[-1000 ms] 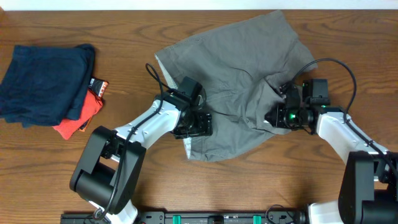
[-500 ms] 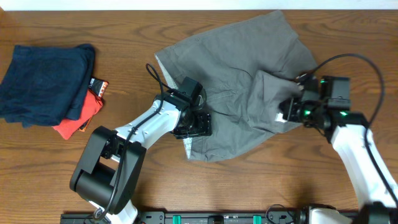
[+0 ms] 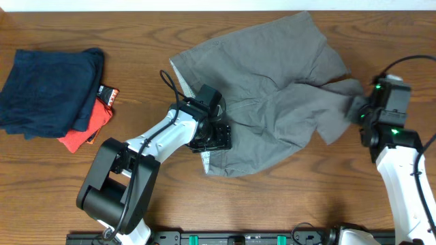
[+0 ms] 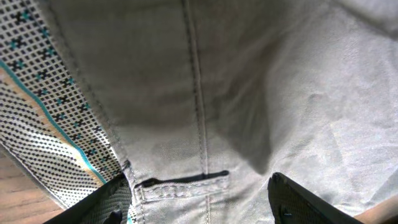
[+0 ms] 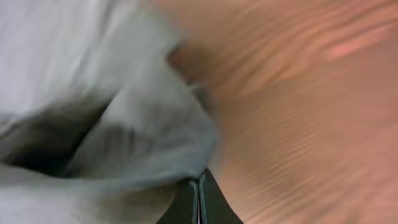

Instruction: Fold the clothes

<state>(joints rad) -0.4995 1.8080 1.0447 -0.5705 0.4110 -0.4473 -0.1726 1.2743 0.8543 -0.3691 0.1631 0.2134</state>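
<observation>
The grey shorts (image 3: pixel 266 75) lie spread on the wooden table, waistband toward the left, with the pale patterned lining (image 4: pixel 43 112) showing at the waist. My left gripper (image 3: pixel 212 136) rests on the waistband area. Its jaws (image 4: pixel 205 196) are open, one on each side of a belt loop. My right gripper (image 3: pixel 361 112) is at the right edge of the shorts. It is shut (image 5: pixel 199 186) on the edge of a leg (image 5: pixel 143 124), which is stretched out to the right. That view is blurred.
A dark navy folded garment (image 3: pixel 48 92) lies on a red-orange one (image 3: pixel 88 129) at the far left, with a small black label (image 3: pixel 107 95) between them. A black cable (image 3: pixel 167 78) loops over the left arm. Bare wood (image 5: pixel 298 93) lies right of the shorts.
My right gripper has moved right, pulling the folded-over leg of the shorts out flat toward the right. The left arm and the waistband have stayed in place.
</observation>
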